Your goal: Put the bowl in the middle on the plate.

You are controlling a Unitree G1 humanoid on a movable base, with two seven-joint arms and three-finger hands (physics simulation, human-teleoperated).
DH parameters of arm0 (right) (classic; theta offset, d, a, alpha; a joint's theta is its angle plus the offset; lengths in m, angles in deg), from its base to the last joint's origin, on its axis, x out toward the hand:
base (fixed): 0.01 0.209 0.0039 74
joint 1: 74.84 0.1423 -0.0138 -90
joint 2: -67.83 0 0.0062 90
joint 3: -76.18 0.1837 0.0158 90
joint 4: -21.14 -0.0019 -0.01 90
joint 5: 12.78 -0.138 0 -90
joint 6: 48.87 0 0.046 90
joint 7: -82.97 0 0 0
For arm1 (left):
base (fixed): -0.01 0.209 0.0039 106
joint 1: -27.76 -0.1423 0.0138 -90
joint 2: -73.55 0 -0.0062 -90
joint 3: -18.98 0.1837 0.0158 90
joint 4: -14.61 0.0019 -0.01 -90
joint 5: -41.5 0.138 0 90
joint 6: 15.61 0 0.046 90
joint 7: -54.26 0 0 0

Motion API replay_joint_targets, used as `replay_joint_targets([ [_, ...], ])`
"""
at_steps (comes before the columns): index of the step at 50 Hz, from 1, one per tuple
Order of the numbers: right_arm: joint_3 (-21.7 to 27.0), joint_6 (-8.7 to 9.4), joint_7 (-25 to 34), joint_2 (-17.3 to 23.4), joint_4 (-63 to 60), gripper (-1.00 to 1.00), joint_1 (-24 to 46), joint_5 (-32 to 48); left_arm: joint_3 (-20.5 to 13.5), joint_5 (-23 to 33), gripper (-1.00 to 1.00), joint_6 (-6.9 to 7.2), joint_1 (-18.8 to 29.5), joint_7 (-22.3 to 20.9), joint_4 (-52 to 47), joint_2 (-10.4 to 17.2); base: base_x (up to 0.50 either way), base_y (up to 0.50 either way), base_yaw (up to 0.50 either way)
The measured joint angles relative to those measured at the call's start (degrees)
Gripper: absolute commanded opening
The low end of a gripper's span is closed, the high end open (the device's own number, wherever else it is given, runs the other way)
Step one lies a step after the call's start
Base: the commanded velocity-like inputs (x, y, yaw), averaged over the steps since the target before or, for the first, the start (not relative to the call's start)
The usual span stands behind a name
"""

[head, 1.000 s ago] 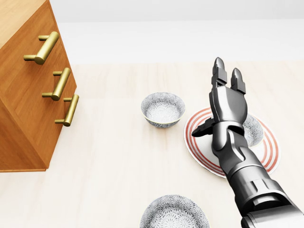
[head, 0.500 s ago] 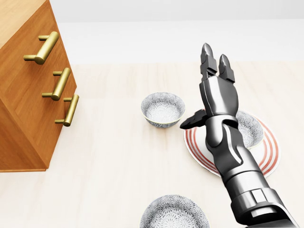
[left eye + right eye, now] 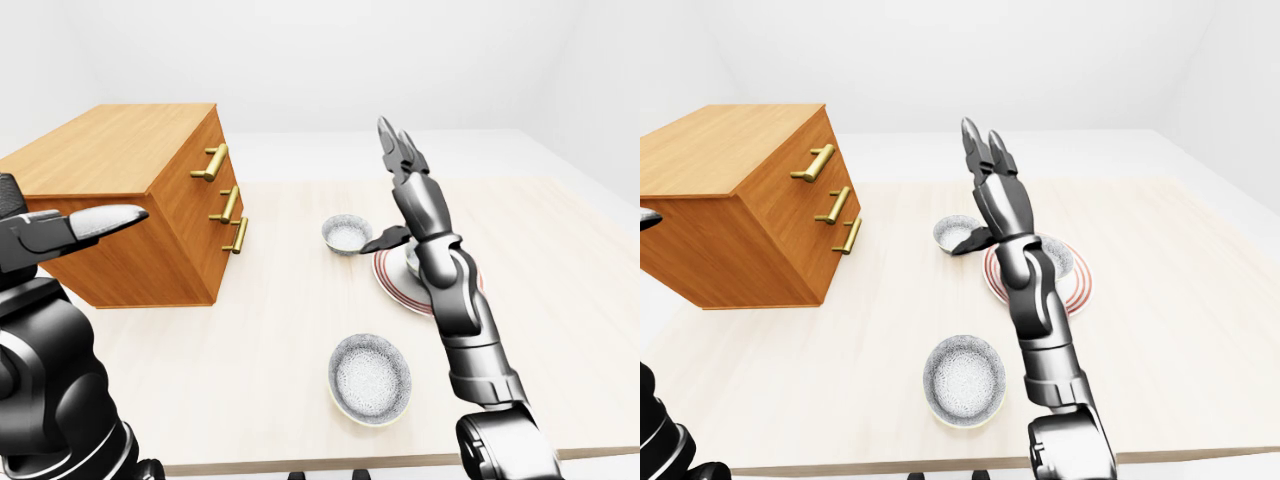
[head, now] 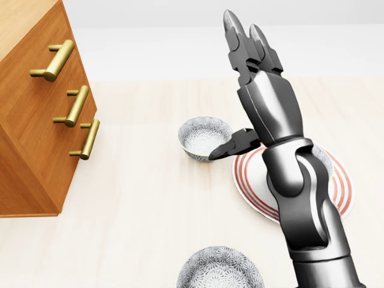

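Note:
A white plate with red rings (image 4: 342,193) lies on the table at the right of the head view. On it sits a patterned bowl (image 3: 1059,257), mostly hidden behind my forearm in the head view. A second patterned bowl (image 4: 205,137) stands just left of the plate, and a third (image 4: 220,271) is at the bottom edge. My right hand (image 4: 231,87) is raised above the table, open, with its fingers pointing up and its thumb sticking out toward the second bowl; it holds nothing. In the left-eye view my left hand (image 3: 108,222) hangs at the left, open and empty.
A wooden chest with brass drawer handles (image 4: 37,126) takes up the left side of the pale table (image 4: 132,228). A white floor shows beyond the table's top edge.
My right hand has lifted and swung left, away from the bowl on the plate. The bowls and the plate have not moved.

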Motion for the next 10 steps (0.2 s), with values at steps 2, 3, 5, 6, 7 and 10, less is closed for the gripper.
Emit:
replay_joint_targets([
  [2, 0.0, 0.01, 2.1, -0.2, -3.4, 1.00, -0.7, 0.0, 0.0, -0.1, 1.00, 0.00, 0.0, 0.0, -0.1, 0.0, 0.00, 0.00, 0.00],
  [3, 0.0, 0.03, 3.0, -0.3, -5.0, 1.00, -1.0, -0.1, 0.0, -0.1, 1.00, 0.00, 0.0, 0.0, -0.2, 0.1, 0.00, 0.00, 0.00],
  [5, -0.1, 0.25, 4.9, -0.5, -8.1, 1.00, -1.6, -0.1, 0.0, -0.1, 1.00, 0.00, 0.1, 0.0, -0.2, 0.1, 0.00, 0.00, 0.00],
  [6, -0.1, 0.41, 5.9, -0.6, -9.7, 1.00, -1.9, -0.1, -0.1, -0.1, 1.00, 0.00, 0.1, 0.0, -0.3, 0.1, 0.00, 0.00, 0.00],
  [7, -0.2, 0.56, 6.7, -0.7, -11.1, 1.00, -2.2, 0.0, -0.1, -0.2, 1.00, 0.00, 0.1, 0.0, -0.3, 0.1, 0.00, 0.00, 0.00],
  [10, -0.2, 1.23, 9.3, -0.9, -15.2, 1.00, -3.2, 0.1, -0.1, -0.3, 1.00, 0.00, 0.1, 0.0, -0.5, 0.2, 0.00, 0.00, 0.00],
])
